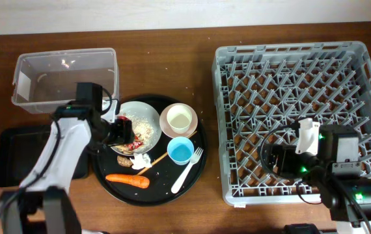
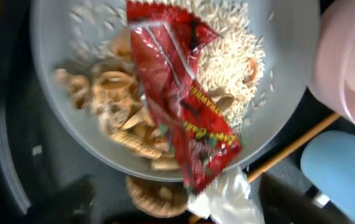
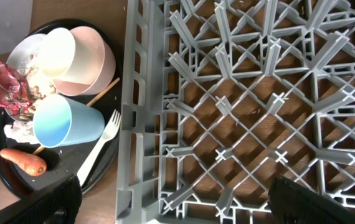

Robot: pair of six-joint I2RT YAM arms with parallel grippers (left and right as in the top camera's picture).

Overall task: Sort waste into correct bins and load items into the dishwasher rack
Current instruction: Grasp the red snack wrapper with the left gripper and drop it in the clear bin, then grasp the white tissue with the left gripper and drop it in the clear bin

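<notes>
The red wrapper [image 2: 184, 106] lies across the white plate [image 1: 148, 116] among beige food scraps [image 2: 115, 106] and rice. My left gripper [image 1: 122, 134] hovers just above it, open, with the wrapper's lower end between its fingers [image 2: 177, 208]. The white tissue [image 2: 227, 200], chopstick [image 2: 296, 144], blue cup [image 1: 180, 151], cream bowl [image 1: 178, 119], white fork [image 1: 187, 170] and carrot [image 1: 127, 180] lie on the round black tray. My right gripper [image 1: 280, 158] is open and empty above the grey dishwasher rack [image 1: 361, 78], near its front left part [image 3: 171, 205].
The clear tub [image 1: 65, 78] stands at the back left. The shallow black rectangular tray [image 1: 13, 156] lies in front of it, partly under my left arm. The round black tray [image 1: 163, 195] sits between the bins and the rack.
</notes>
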